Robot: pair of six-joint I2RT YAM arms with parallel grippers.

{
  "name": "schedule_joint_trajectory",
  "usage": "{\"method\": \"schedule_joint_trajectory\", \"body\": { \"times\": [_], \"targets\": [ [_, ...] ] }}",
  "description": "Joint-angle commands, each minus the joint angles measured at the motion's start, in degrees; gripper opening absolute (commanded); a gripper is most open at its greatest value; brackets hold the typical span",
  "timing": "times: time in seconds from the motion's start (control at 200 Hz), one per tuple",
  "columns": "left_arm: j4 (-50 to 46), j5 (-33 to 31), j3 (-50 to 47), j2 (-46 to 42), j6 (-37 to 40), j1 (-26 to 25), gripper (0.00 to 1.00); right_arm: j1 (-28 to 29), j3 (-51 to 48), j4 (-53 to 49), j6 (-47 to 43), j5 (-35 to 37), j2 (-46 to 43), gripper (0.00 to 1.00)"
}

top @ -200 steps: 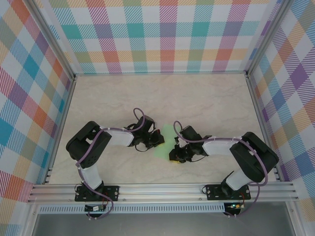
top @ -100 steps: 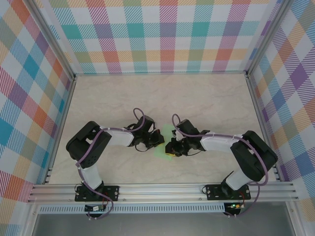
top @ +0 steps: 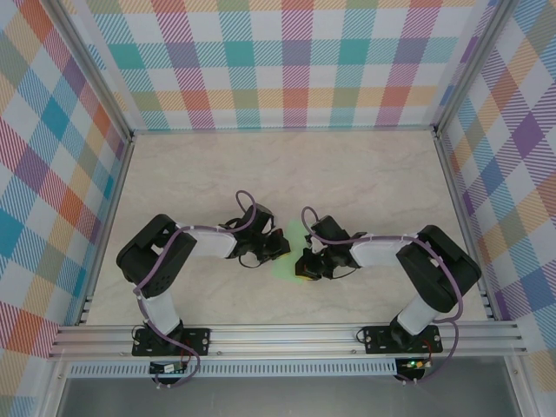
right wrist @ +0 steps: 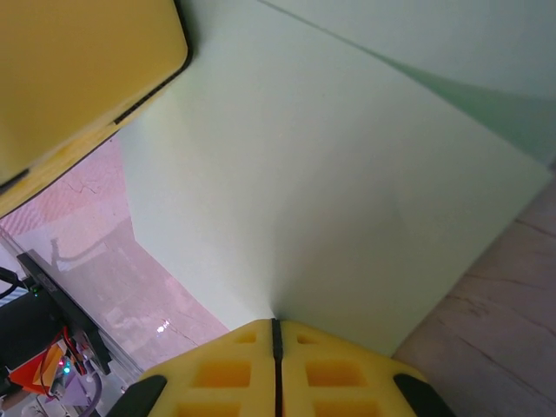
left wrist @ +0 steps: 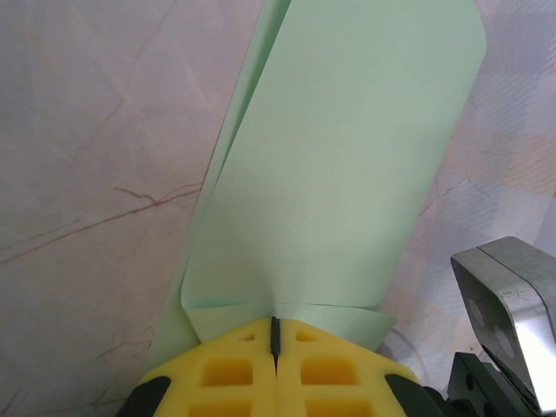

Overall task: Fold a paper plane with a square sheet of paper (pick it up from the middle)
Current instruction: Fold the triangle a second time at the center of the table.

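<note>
The square sheet of paper [top: 284, 265] is pale mint green and folded over along a crease; it lies mid-table between my two grippers. My left gripper [top: 282, 248] is shut on its left edge. In the left wrist view the yellow pads [left wrist: 226, 373] meet on the paper [left wrist: 347, 156], which stretches away in two overlapping layers. My right gripper [top: 304, 268] is shut on the sheet's near right part. From the right wrist, the paper [right wrist: 330, 174] rises straight out of the shut right gripper [right wrist: 276, 323], and a yellow pad [right wrist: 78, 78] of the left gripper shows at the top left.
The marble-look table top [top: 365, 174] is bounded by checked walls and a metal rail [top: 287, 334] along the near edge. A metal part of the right gripper [left wrist: 508, 295] sits close to the left one's pads.
My right gripper has slid left onto the paper and closed on it. The left gripper has stayed put, shut on the sheet.
</note>
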Motion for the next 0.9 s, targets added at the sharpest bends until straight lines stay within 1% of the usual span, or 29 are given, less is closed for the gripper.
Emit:
{"method": "schedule_joint_trajectory", "body": {
  "times": [0.0,0.145,0.245,0.485,0.62,0.895],
  "targets": [
    [-4.54,-2.02,1.49,-3.7,1.5,-0.42,0.06,0.52,-1.98,-6.26,-1.69,2.76,1.87,0.08],
    [-5.59,-1.75,1.44,-6.53,1.07,-1.0,0.06,0.51,-1.11,-6.89,-1.77,3.09,2.32,0.07],
    [-2.34,-0.8,-1.1,-8.0,-0.7,-1.55,0.05,0.51,-0.81,-7.34,-1.94,3.39,1.89,0.08],
    [-0.07,0.97,-1.24,-4.52,-1.93,-4.39,0.03,0.56,-1.06,-7.07,-1.78,3.49,2.23,0.08],
    [0.41,-0.42,-1.28,-2.28,-2.48,-5.5,0.02,0.51,-1.46,-6.79,-1.69,3.42,2.32,0.08],
    [-0.67,-5.41,-2.69,0.01,-1.52,-5.36,0.0,0.51,-1.95,-6.72,-1.93,3.51,3.24,0.08]
  ]
}}
